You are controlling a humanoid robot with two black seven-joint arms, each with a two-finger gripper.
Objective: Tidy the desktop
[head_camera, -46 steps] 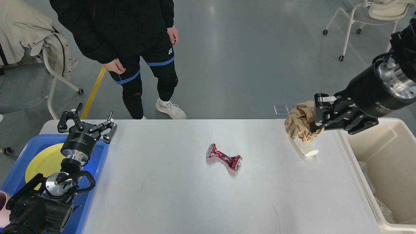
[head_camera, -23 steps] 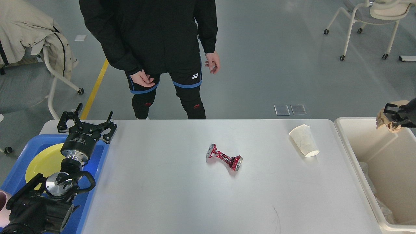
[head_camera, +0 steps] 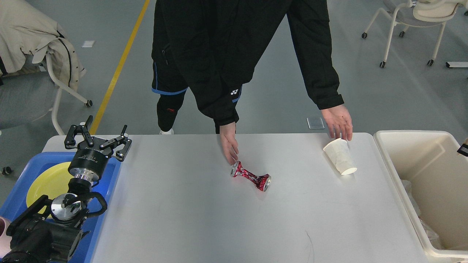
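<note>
On desktop (head_camera: 204, 219): crushed red can (head_camera: 251, 176), print unreadable; left gripper (head_camera: 98, 140) spread wide, empty; right gripper (head_camera: 463, 149) state unclear.

A white Yonex logo marks the person's black shorts (head_camera: 234, 91).

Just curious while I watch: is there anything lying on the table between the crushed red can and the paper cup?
No. In the head view the desktop is bare between the crushed red can and the paper cup.
</note>
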